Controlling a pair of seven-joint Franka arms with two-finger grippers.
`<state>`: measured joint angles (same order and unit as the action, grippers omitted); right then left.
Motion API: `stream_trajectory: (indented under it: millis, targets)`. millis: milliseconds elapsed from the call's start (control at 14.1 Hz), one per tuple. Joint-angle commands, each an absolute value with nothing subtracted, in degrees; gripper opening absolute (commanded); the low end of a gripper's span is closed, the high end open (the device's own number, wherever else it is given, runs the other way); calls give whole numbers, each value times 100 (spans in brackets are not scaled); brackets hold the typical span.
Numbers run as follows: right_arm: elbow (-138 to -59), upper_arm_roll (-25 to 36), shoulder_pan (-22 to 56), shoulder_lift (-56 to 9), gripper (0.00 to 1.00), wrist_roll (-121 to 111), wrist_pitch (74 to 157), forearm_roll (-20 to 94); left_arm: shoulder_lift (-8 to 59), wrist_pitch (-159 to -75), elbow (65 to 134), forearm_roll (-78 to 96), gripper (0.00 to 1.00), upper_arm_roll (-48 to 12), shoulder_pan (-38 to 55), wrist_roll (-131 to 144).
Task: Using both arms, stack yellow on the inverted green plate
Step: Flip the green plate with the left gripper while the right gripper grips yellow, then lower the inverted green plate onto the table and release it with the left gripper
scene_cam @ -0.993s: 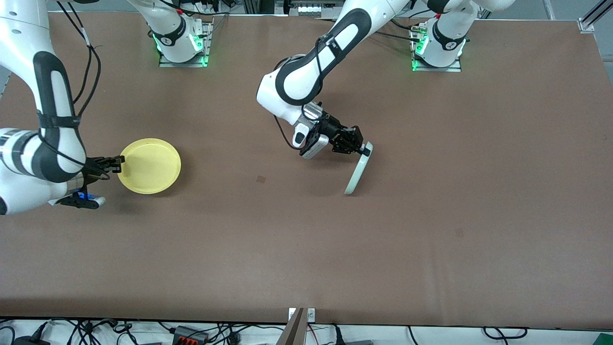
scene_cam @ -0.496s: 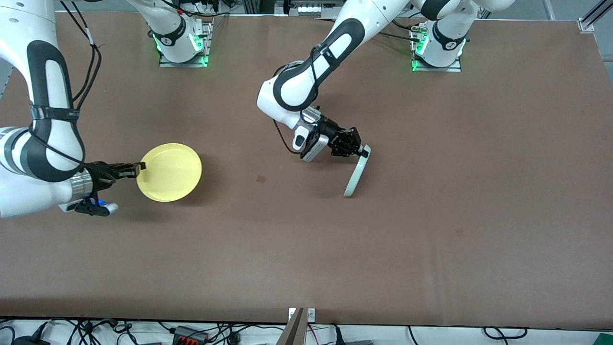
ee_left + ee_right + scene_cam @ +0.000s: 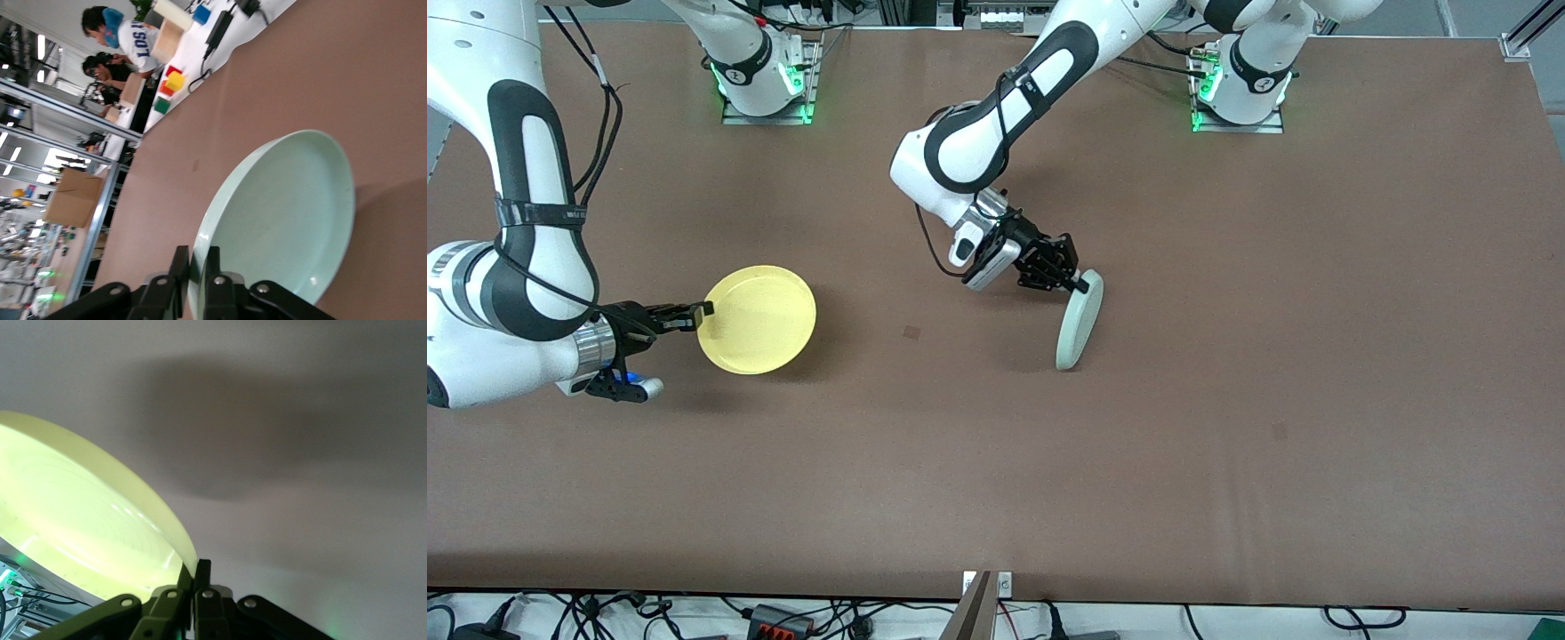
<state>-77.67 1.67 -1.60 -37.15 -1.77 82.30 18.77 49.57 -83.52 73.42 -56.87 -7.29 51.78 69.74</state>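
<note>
The pale mint-green plate (image 3: 1078, 320) is held tilted near the table's middle, its lower rim above the table. My left gripper (image 3: 1083, 284) is shut on its upper rim; in the left wrist view the plate (image 3: 287, 220) fills part of the frame with the gripper (image 3: 199, 267) clamped on its rim. The yellow plate (image 3: 758, 319) is held level, a little above the table, toward the right arm's end. My right gripper (image 3: 704, 311) is shut on its rim; in the right wrist view the plate (image 3: 80, 527) shows with the gripper (image 3: 195, 577) on its edge.
The brown table (image 3: 1227, 400) carries a small dark mark (image 3: 911, 332) between the two plates. Both arm bases (image 3: 765, 80) stand at the edge farthest from the front camera. Cables lie off the table's front edge.
My right gripper has carried the yellow plate toward the table's middle. My left gripper has tipped the green plate further over, shifting slightly toward the right arm's end.
</note>
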Motion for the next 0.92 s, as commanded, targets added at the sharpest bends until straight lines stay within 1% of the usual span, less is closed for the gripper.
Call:
stream_trajectory:
  millis: [0,71,213,284,355,567,709,851]
  targets:
    - [-7717,184,-211,-3735,0,-220,8165,1890,5125,-9735,7216,-5125,100,-782,4931,7277]
    - [-7734,193,-220,-3735,0,-211,8165,1872,5098,-9991,7207,-4793,100,-782,4826,7243]
    - [-7752,202,-237,-3788,0,-211,8182,1619,5063,-11121,7216,-3732,100,-782,4527,7321]
    - [-7752,211,-246,-3797,0,-220,8226,1487,5054,-11484,7207,-3265,100,-765,4526,7321]
    - [-7752,202,-290,-3823,0,-228,8261,1407,5054,-11618,7216,-2991,100,-739,4509,7321]
    - [-7752,211,-290,-3832,0,-229,8279,1362,5062,-11654,7216,-2927,100,-773,4386,7321]
    - [-7752,202,-299,-3850,0,-237,8314,1362,5080,-12021,7225,-2918,100,-773,4360,7321]
    - [-7752,202,-299,-3850,0,-237,8323,1380,4993,-12067,7225,-2935,100,-773,4220,7243]
